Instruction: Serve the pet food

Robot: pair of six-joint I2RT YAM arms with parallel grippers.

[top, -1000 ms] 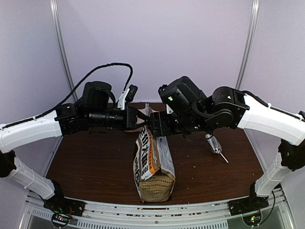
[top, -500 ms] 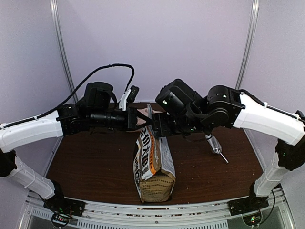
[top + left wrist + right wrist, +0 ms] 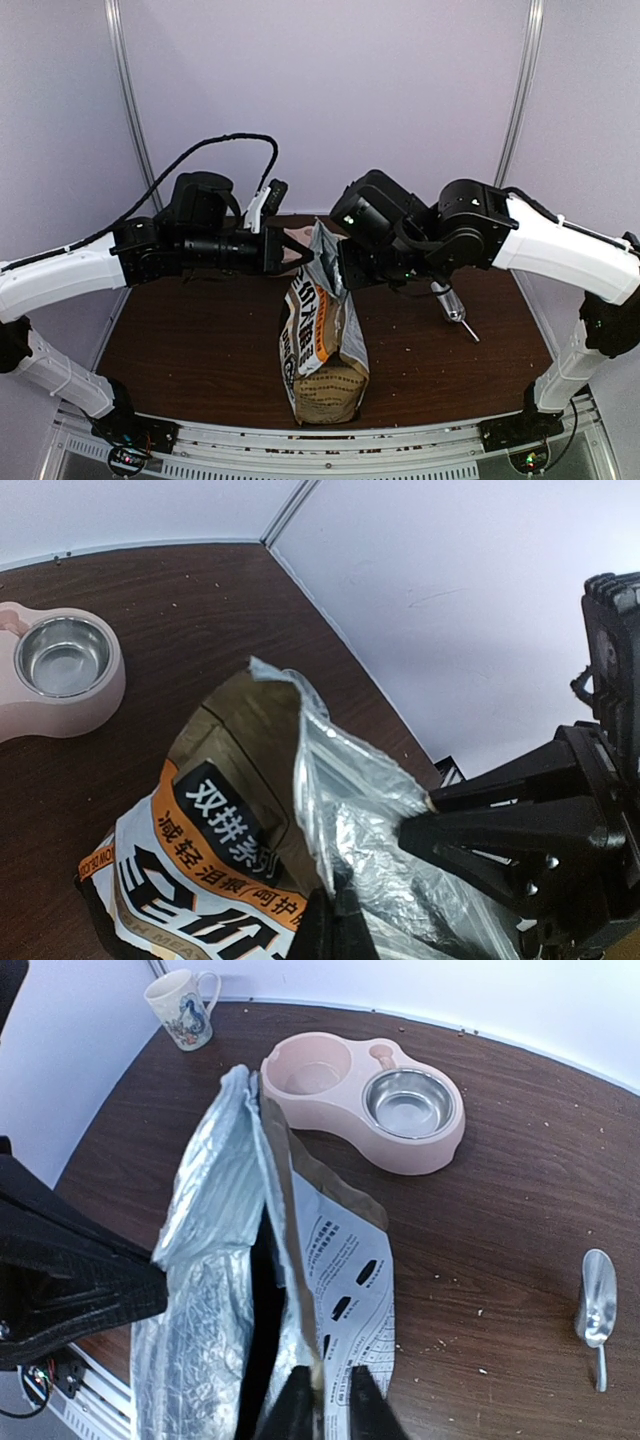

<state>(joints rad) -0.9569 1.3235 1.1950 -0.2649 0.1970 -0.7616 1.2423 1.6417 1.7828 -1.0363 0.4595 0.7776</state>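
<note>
The tan paper bag [image 3: 322, 335] stands upright at the table's front middle, its silver-lined mouth [image 3: 215, 1250] pulled apart. My left gripper [image 3: 298, 250] is shut on the left lip of the bag [image 3: 300, 780], its black fingers [image 3: 322, 932] pinching the foil edge. From the other side, my right gripper [image 3: 336, 272] is closing on the bag's right wall, whose printed paper [image 3: 350, 1260] runs between its fingertips [image 3: 300, 1405]. The pet food is hidden inside the bag. The pink double bowl [image 3: 330, 1110] lies behind the bag.
A metal scoop [image 3: 597, 1310] lies on the table right of the bag, and shows in the top view [image 3: 453, 308]. A printed mug [image 3: 182, 996] stands at the far left corner. Small crumbs dot the brown tabletop [image 3: 520, 1220].
My right gripper has nearly closed on the bag's right wall. The bag's top has spread wider and shows more silver lining. The left gripper keeps its pinch.
</note>
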